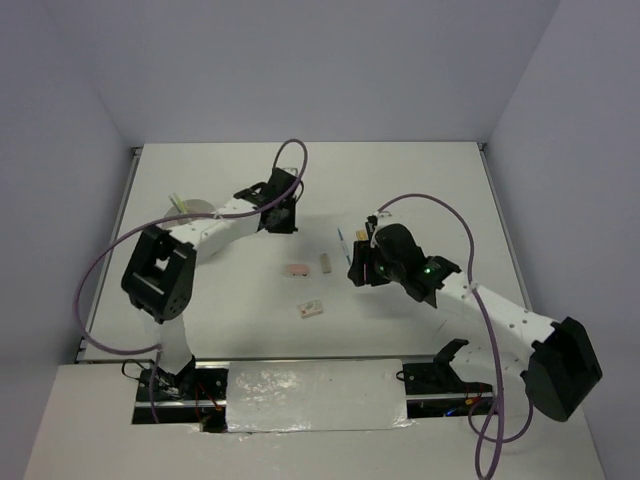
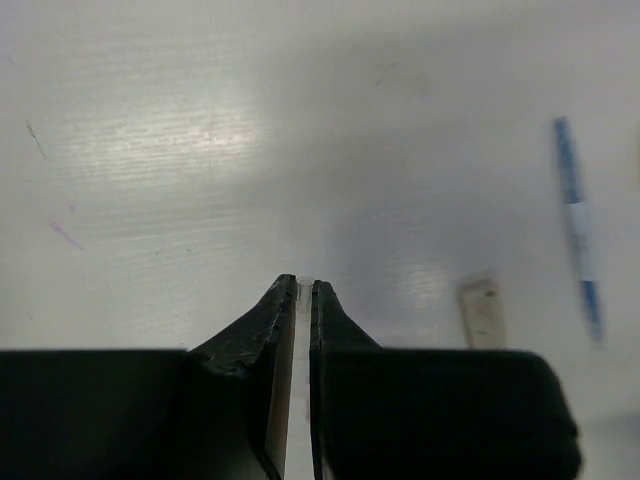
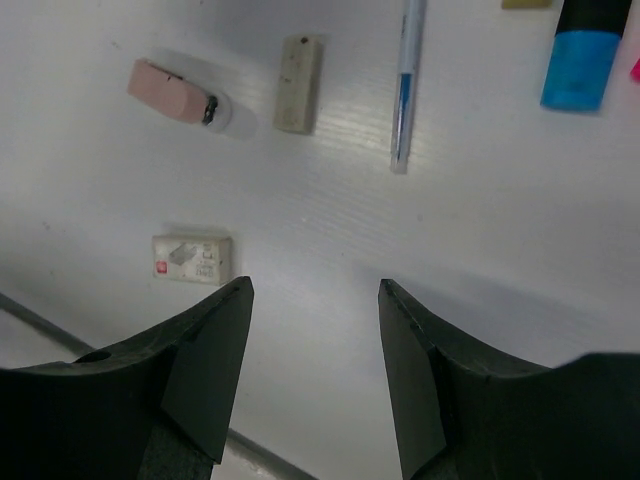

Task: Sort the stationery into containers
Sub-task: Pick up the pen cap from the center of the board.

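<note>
Left gripper (image 2: 303,298) pinches a thin white pen (image 2: 305,282) between jaws pressed almost together, the pale tip showing just past the fingertips, above a bare stretch of the white table (image 1: 420,170). Right gripper (image 3: 315,290) hovers with jaws spread and nothing between them over a loose scatter of stationery. A pink eraser (image 3: 165,88) and a tan eraser (image 3: 298,84) lie near each other, and a white labelled eraser (image 3: 192,257) lies closer to the arms' bases. A blue-and-white pen (image 3: 405,85) lies beside the tan eraser, and a blue black-capped highlighter (image 3: 580,60) sits at the edge of the right wrist view. The round white tub (image 1: 195,212) sits at the table's left, well apart from the erasers and partly hidden behind the left arm, with a yellow-green pen (image 1: 180,201) leaning out of it.
</note>
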### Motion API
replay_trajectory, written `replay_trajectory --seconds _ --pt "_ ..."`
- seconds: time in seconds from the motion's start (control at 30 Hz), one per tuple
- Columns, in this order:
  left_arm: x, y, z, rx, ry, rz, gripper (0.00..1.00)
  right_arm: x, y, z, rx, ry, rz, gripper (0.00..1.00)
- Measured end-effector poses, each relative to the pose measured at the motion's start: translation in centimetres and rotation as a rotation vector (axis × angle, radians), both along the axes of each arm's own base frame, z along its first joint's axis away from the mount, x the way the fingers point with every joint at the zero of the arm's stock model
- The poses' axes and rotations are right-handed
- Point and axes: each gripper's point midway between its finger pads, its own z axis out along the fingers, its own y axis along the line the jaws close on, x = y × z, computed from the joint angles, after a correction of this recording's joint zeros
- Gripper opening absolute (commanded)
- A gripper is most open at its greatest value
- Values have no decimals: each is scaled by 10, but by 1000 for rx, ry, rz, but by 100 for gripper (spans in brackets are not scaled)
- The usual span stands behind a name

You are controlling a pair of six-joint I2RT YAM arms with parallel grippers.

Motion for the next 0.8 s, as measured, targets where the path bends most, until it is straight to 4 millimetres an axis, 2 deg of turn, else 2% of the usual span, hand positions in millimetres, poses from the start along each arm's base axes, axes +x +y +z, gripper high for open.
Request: replay_trajectory --seconds 0.1,0.23,0.37,0.47,0.57,0.67,0.8 --pt "9 -9 58 -118 -130 12 0 17 2 -3 -50 16 -12 61" --pt "21 -15 137 -253 -290 20 0 50 7 -1 -129 30 -35 60" --pt "9 -2 189 -316 -377 28 0 81 13 -11 -234 50 -49 56" --pt "-22 17 218 -384 -422 26 0 98 14 -25 -307 83 -49 51" --pt "-71 47 245 -428 -491 23 0 109 15 -36 -358 116 -42 48" --pt "-118 70 281 -485 -611 3 0 120 18 -47 -391 144 -35 47" --pt "-166 99 306 -516 -736 0 0 122 18 -66 -425 180 -23 47"
